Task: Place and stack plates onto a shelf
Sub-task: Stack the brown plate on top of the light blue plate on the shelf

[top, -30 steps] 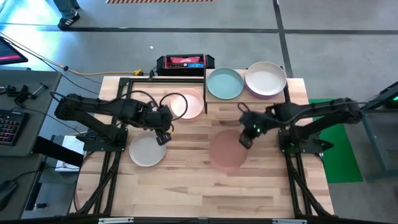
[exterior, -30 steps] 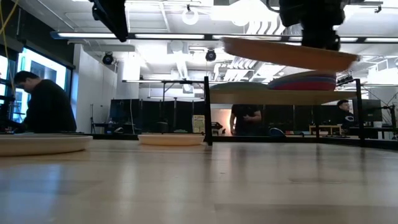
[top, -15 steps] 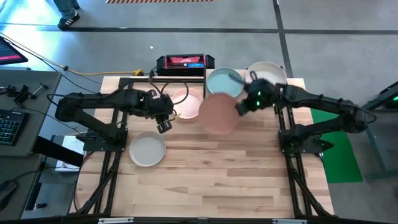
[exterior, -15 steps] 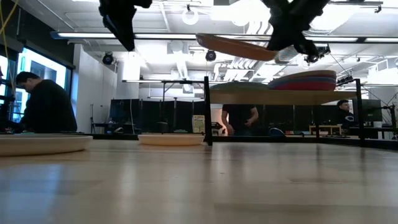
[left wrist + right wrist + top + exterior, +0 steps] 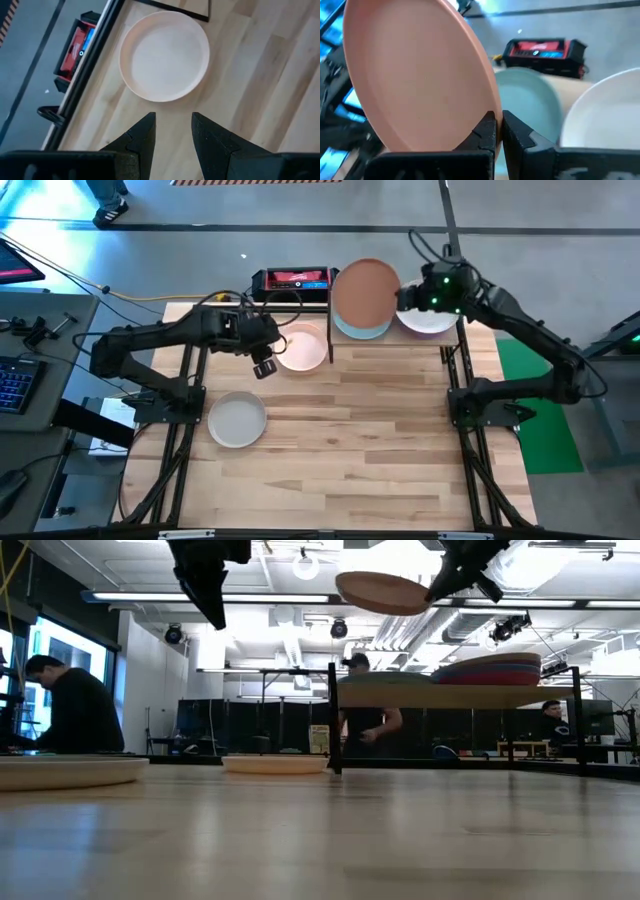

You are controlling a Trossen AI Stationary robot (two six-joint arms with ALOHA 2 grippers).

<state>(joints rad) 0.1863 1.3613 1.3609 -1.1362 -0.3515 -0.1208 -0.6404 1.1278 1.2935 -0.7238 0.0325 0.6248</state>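
Gripping one salmon-brown plate (image 5: 365, 292), right end effector (image 5: 403, 298) above shelf (image 5: 452, 340).

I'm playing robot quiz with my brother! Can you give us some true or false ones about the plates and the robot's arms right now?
1. The right tool is pinching the rim of the salmon-brown plate. True.
2. That plate already lies flat on the table. False: it is held in the air, over the teal plate on the shelf.
3. The left tool is gripping the pale pink plate. False: it is open and empty, hovering above it.
4. A grey plate lies on the table nearer its front. True.
5. A cream plate tops a stack on the shelf. True.
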